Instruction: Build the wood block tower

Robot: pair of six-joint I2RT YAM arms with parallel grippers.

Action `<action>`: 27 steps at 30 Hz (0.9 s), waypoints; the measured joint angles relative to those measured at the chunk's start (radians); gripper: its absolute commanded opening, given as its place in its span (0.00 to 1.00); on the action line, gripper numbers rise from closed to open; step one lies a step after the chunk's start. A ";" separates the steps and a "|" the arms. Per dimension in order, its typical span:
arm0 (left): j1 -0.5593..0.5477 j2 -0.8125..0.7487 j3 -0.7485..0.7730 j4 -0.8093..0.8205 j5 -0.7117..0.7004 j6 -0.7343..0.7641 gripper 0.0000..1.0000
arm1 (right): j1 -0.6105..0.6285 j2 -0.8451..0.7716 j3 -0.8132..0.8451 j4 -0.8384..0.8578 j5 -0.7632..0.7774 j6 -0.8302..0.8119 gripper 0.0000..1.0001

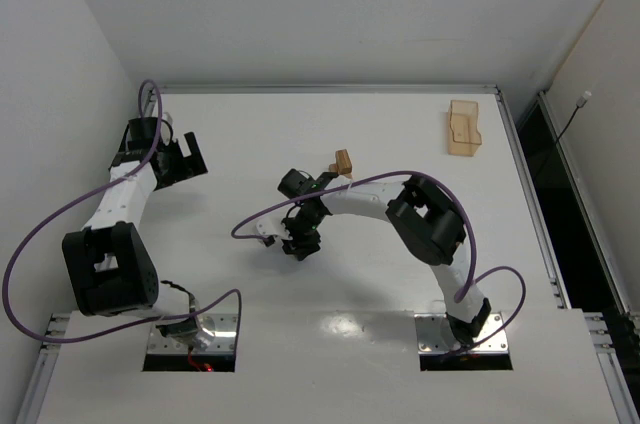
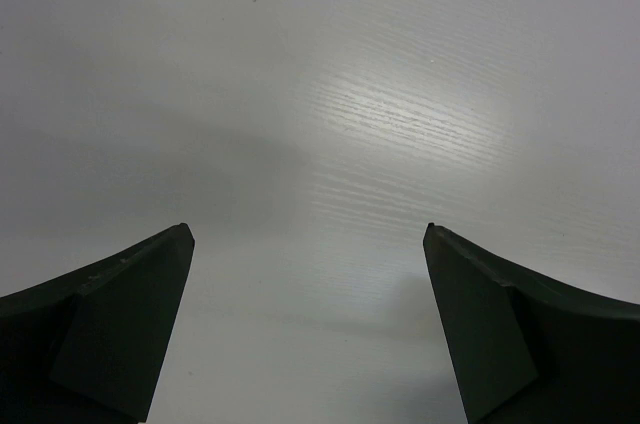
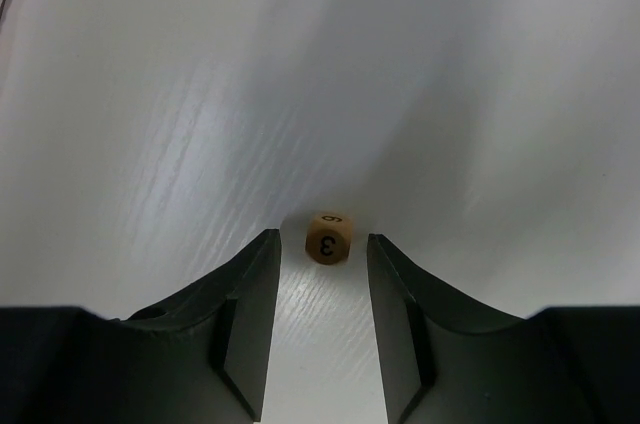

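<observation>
Right wrist, dark right fingers (image 3: 245, 324) narrowly parted, rounded wooden cube (image 3: 328, 237) untouched by their tips, left fingers (image 2: 110, 324) wide.

The left arm (image 1: 120, 214) is folded at its elbow, with the forearm stretched away from the base. The left gripper (image 2: 308, 234) points downward, its jaws spread wide. The right arm (image 1: 425, 219) bends at its elbow and reaches across toward the left arm. The right gripper (image 3: 321, 235) hangs low, jaws parted narrowly
</observation>
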 measured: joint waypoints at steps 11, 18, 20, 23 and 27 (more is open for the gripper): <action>0.000 0.002 0.000 0.001 0.000 0.000 1.00 | 0.000 0.003 0.003 0.002 0.000 0.013 0.30; 0.000 0.003 0.000 0.001 0.000 0.000 1.00 | 0.000 0.005 0.004 0.003 -0.001 0.022 0.02; 0.000 0.003 -0.002 0.005 0.000 0.000 1.00 | 0.000 0.005 0.004 0.003 -0.003 0.031 0.00; 0.000 0.003 -0.003 0.008 0.000 -0.001 1.00 | -0.008 0.003 0.004 0.004 0.002 0.060 0.00; 0.000 -0.004 -0.023 0.026 -0.004 -0.011 1.00 | -0.040 -0.047 0.005 0.019 0.061 0.208 0.00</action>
